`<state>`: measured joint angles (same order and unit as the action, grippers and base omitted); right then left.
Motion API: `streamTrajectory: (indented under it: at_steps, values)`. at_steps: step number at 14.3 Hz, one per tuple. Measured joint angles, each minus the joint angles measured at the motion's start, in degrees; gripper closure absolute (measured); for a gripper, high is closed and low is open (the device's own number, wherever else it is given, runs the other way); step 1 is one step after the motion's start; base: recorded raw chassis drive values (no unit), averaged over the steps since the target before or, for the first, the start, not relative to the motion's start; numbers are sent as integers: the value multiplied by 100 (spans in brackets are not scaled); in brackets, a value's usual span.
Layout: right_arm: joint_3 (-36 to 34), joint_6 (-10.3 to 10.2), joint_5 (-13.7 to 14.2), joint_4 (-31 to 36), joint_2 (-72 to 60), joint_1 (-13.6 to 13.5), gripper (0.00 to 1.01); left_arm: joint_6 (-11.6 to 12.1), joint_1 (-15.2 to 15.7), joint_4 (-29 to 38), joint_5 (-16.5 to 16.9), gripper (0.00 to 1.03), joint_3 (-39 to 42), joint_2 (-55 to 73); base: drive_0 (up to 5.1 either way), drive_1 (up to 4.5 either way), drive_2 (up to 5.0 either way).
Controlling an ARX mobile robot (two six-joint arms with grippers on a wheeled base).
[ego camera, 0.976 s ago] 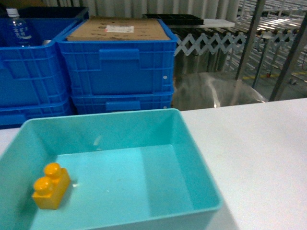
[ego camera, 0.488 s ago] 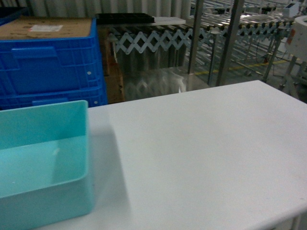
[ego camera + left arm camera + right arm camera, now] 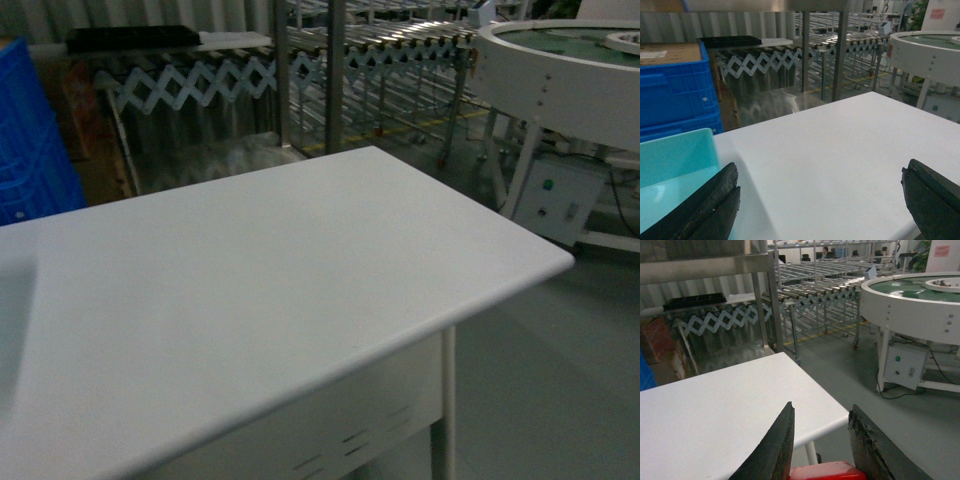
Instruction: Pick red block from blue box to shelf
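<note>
Red block (image 3: 822, 471): held at the bottom edge of the right wrist view, between the jaws of the right gripper (image 3: 821, 450); jaws narrowly parted and closed against its sides. Only its top shows. Off the counter, out of the blue box.

Blue box (image 3: 675, 167): one corner in the left wrist view, on the white counter (image 3: 260, 290). One second ago it filled the head view, with a yellow brick inside; half a second ago it sat at the left edge; now gone from that view.

Left gripper (image 3: 820, 200): jaws wide apart, empty, above the counter.

Shelf (image 3: 765, 305): steel upright and rail beyond the counter's far edge.

Round conveyor table (image 3: 560, 80): newly in view at right.

Judgement: the base is turning right, carrying the block away; placing on the shelf remains.
</note>
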<state>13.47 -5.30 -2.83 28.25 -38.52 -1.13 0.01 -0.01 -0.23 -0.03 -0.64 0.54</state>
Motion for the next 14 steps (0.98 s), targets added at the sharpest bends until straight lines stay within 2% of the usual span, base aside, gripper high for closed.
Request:
streamTrajectory:
  at_steps: [14]
  values:
    - [-7,0,17,17,31,0,75,0,0,-9,4,5,0,0,295,-559,-231]
